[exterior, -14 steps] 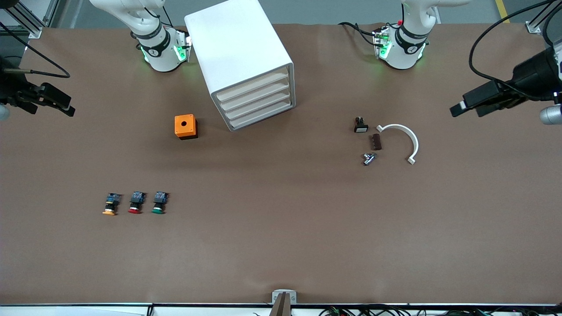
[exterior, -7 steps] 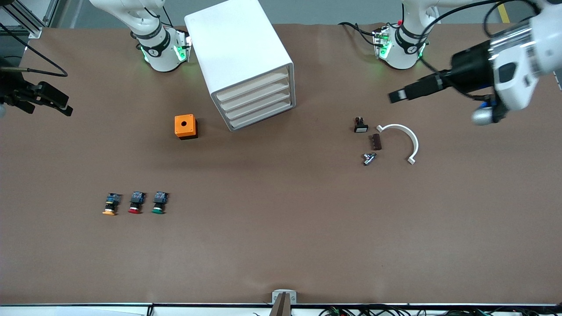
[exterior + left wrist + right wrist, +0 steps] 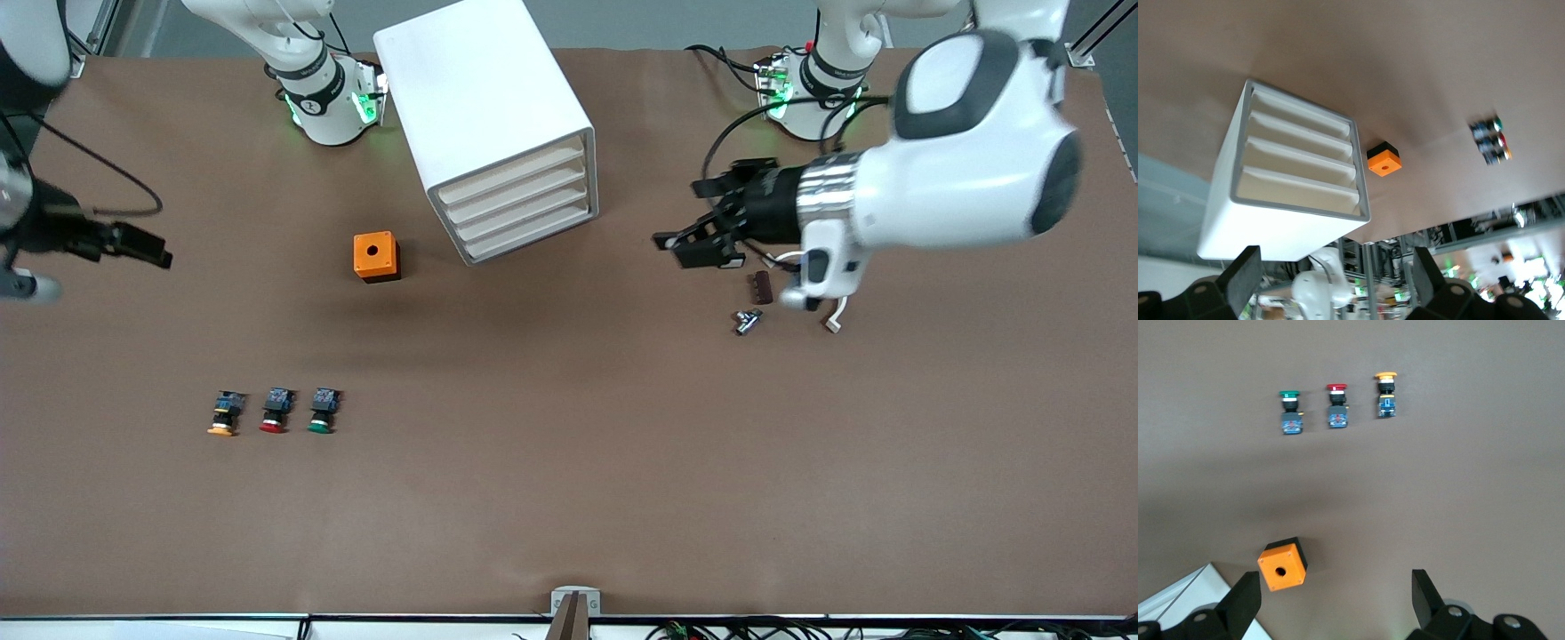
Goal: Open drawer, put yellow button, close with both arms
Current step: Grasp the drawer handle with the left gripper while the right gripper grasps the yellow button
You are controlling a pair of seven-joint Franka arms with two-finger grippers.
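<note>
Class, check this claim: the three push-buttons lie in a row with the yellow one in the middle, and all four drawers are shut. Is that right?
Not quite. The red button is in the middle; the yellow button is at the end of the row toward the right arm's end of the table, as the front view shows. All four drawers of the cabinet are shut.

table – brown | on it: cabinet, orange box, yellow button – apart

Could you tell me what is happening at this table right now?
Nothing is held yet. The left gripper hangs open above the small parts beside the cabinet, whose top drawer is shut. The right gripper is open over its own end of the table. The yellow button lies untouched beside the red and green ones.
</note>
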